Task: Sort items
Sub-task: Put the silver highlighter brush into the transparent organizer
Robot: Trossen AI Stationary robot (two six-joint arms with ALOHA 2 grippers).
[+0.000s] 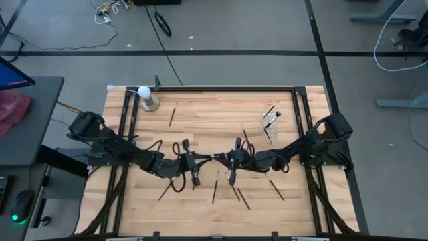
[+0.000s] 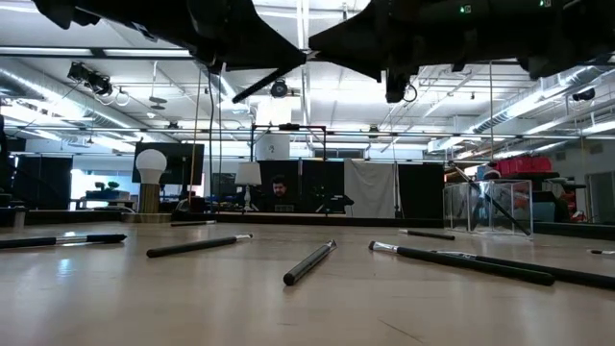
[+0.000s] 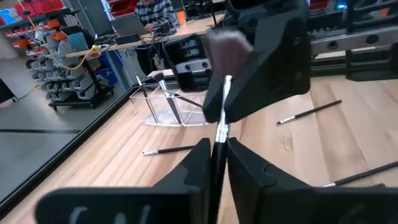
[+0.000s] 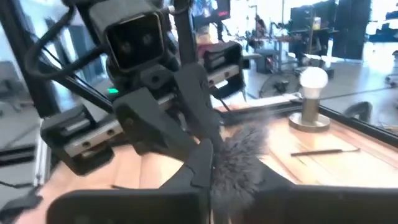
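Note:
A makeup brush (image 1: 214, 158) with a dark handle, a metal collar and a fluffy brown tuft (image 3: 227, 46) hangs above the table's middle, between my two grippers. My left gripper (image 1: 205, 160) comes from the left and is opening around its handle. My right gripper (image 1: 223, 158) comes from the right and is shut at its tuft end. Several other dark brushes lie flat on the wood, such as one (image 1: 215, 187) near the front and one (image 1: 172, 115) farther back. More brushes stand tilted in a clear cup (image 1: 270, 127). My left gripper (image 3: 217, 149) has the brush's dark handle (image 3: 217, 165) between its two fingers, level, from the table's left. The brush runs straight on past the fingertips, along the fingers, clear of the table. My right gripper (image 4: 233, 171) has the brush's fluffy tuft (image 4: 241, 155) between its fingers, level, from the table's right. One finger (image 3: 264, 68) lies beside the metal collar (image 3: 224, 99). The exact place of contact is hidden by the fingers.
A white ball on a metallic base (image 1: 145, 96) stands at the far left corner. Loose brushes lie at the front (image 1: 165, 192), (image 1: 242, 198), (image 1: 275, 189), right under and in front of the grippers. Dark frame rails run along the table's left and right sides.

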